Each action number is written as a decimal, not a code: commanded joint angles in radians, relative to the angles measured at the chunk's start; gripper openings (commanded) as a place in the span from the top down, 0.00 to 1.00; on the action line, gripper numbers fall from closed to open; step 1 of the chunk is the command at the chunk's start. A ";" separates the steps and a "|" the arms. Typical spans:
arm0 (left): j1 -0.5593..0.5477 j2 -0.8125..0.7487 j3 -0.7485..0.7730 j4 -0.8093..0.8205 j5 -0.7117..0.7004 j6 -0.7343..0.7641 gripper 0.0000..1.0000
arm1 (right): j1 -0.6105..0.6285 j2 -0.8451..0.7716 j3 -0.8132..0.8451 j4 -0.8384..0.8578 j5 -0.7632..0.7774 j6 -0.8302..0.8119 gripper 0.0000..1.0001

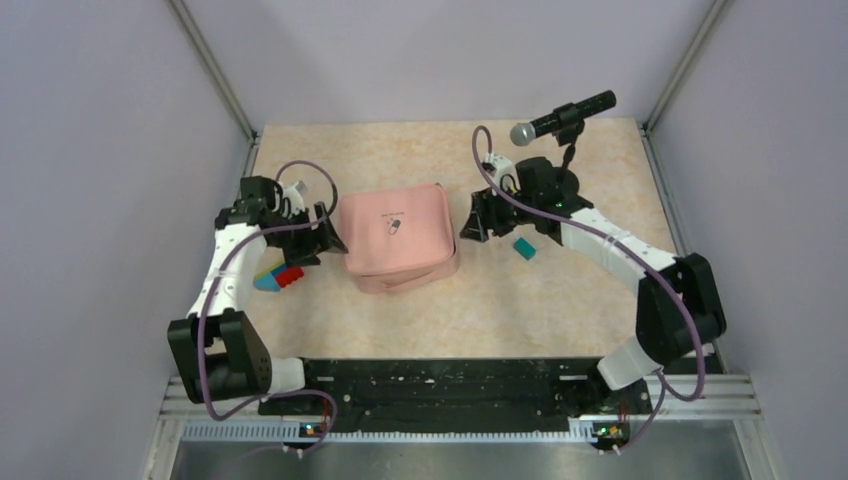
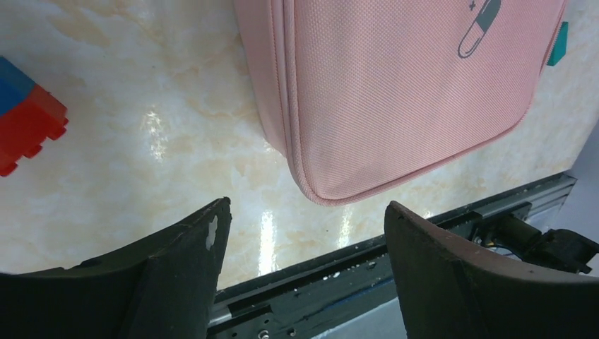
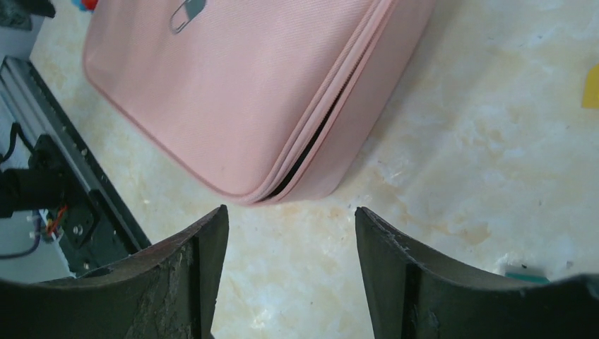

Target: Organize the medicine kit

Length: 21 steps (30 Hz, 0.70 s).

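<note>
The pink medicine kit (image 1: 398, 238) lies mid-table with its lid down and the pill logo on top. It also shows in the left wrist view (image 2: 402, 92) and in the right wrist view (image 3: 233, 85), where the zip seam gapes a little at the near corner. My left gripper (image 1: 330, 240) is open and empty just left of the kit (image 2: 307, 212). My right gripper (image 1: 470, 225) is open and empty just right of the kit (image 3: 291, 215). Neither touches it.
A red and blue toy block (image 1: 278, 277) lies left of the kit under my left arm (image 2: 25, 116). A small teal box (image 1: 524, 246) lies right of the kit. A microphone on a stand (image 1: 562, 118) is at the back right. A yellow item (image 3: 590, 86) is at the right wrist view's edge.
</note>
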<state>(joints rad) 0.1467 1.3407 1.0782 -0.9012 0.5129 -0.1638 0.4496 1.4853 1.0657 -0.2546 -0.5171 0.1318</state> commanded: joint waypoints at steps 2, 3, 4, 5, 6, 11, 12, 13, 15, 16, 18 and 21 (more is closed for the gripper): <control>-0.016 0.016 0.047 0.058 -0.016 -0.018 0.25 | -0.005 0.160 0.152 0.064 0.021 0.096 0.38; -0.016 0.028 0.048 0.069 0.004 -0.031 0.28 | -0.004 0.189 0.175 0.068 0.007 0.106 0.39; -0.016 0.034 0.042 0.083 0.024 -0.047 0.31 | -0.004 0.216 0.194 0.074 -0.015 0.110 0.39; -0.016 0.038 0.024 0.104 0.047 -0.059 0.33 | -0.003 0.236 0.208 0.083 -0.038 0.112 0.40; -0.016 0.041 0.008 0.127 0.067 -0.073 0.35 | -0.002 0.255 0.216 0.095 -0.061 0.111 0.40; -0.029 0.087 -0.035 0.188 0.119 -0.104 0.49 | 0.002 0.300 0.224 0.123 -0.162 0.133 0.41; -0.032 0.093 -0.035 0.189 0.111 -0.097 0.50 | 0.005 0.302 0.220 0.123 -0.174 0.137 0.42; -0.035 0.102 -0.034 0.188 0.099 -0.090 0.50 | 0.009 0.303 0.214 0.126 -0.183 0.139 0.42; -0.040 0.117 -0.032 0.187 0.095 -0.083 0.51 | 0.021 0.299 0.200 0.129 -0.176 0.135 0.43; -0.045 0.126 -0.030 0.188 0.104 -0.083 0.52 | 0.028 0.295 0.190 0.132 -0.171 0.132 0.43; -0.067 0.143 -0.019 0.192 0.112 -0.080 0.56 | 0.043 0.286 0.168 0.138 -0.165 0.125 0.44; -0.105 0.171 0.017 0.188 0.117 -0.060 0.58 | 0.072 0.253 0.126 0.141 -0.154 0.114 0.45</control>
<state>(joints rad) 0.0906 1.4841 1.0515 -0.7528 0.5854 -0.2409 0.4797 1.7847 1.2339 -0.1509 -0.6563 0.2569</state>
